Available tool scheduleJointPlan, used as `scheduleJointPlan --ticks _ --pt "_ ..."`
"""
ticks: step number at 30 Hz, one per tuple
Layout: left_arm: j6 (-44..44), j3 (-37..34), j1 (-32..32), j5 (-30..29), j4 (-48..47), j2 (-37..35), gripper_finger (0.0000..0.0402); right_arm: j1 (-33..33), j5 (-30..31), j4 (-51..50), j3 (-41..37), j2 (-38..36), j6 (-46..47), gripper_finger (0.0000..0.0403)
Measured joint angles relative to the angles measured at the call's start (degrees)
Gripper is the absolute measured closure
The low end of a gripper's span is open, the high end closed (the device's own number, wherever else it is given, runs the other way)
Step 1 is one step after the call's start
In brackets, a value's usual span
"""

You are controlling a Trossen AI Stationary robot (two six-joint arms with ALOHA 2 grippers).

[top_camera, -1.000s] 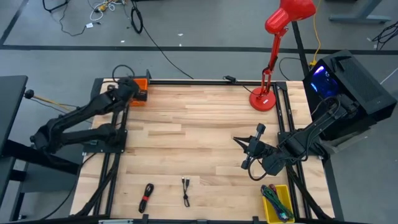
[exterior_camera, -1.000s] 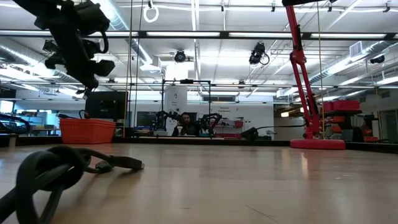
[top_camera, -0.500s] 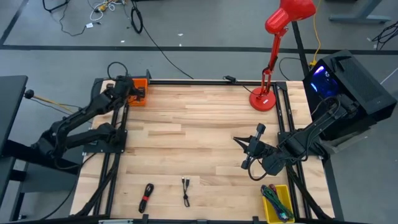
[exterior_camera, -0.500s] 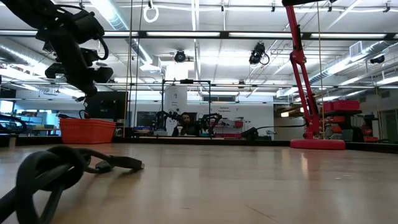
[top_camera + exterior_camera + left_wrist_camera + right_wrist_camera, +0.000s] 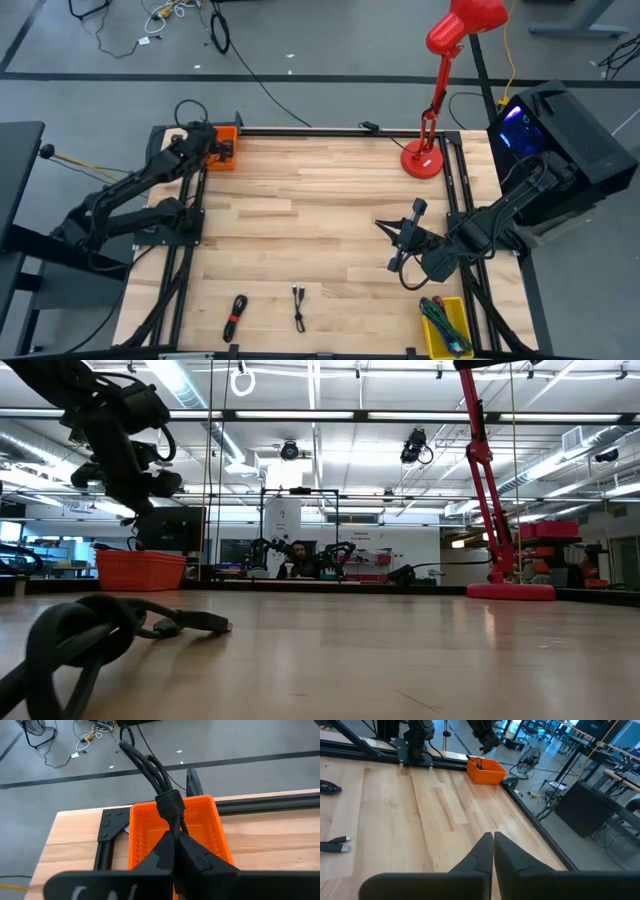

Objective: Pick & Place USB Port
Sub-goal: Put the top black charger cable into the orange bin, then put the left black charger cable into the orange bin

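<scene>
Pale wood planks make up the tabletop (image 5: pixel 320 200), framed by black rails and standing on a grey concrete floor (image 5: pixel 330 45) crossed by dark tape lines and loose cords. At the far left corner sits an orange basket (image 5: pixel 224 146), and the left pincer (image 5: pixel 209 143) hangs just above it, its fingers pressed shut on nothing above a bundled black cable (image 5: pixel 169 805) that loops up and away over the basket's open top. A red desk lamp (image 5: pixel 440 70) stands on its round base at the far right corner, its shade leaning beyond the tabletop's edge. The right pincer (image 5: pixel 397 238) waits over the right half of the tabletop, its fingers closed on nothing. Near the front edge lie a coiled black cable with a red tie (image 5: pixel 236 317) and, just beside it, a short USB cable (image 5: pixel 298 306); both are well apart from either arm. A yellow bin (image 5: pixel 445 325) holding more cables occupies the front right corner. Off the right side stands a black computer case (image 5: pixel 560 130) lit blue inside. Seen level across the wood, the room behind is a workshop with ceiling strip lights (image 5: pixel 330 415) and distant benches.
</scene>
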Motion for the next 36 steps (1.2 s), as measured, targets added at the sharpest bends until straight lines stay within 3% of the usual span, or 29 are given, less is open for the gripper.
scheduleJointPlan --ticks 27,32,36 --pt "-3.8 0.0 0.5 0.0 -0.2 2.5 0.0317 0.0 -0.2 0.0 0.0 0.0 0.1 0.0387" --pt "-6.2 1.2 0.5 4.4 -1.6 2.3 0.0305 0.0 -0.2 0.0 0.0 0.0 0.1 0.0387" --pt "-6.8 2.8 -0.1 11.7 -4.3 0.2 0.0303 0.0 -0.1 0.0 0.0 0.0 0.1 0.0387"
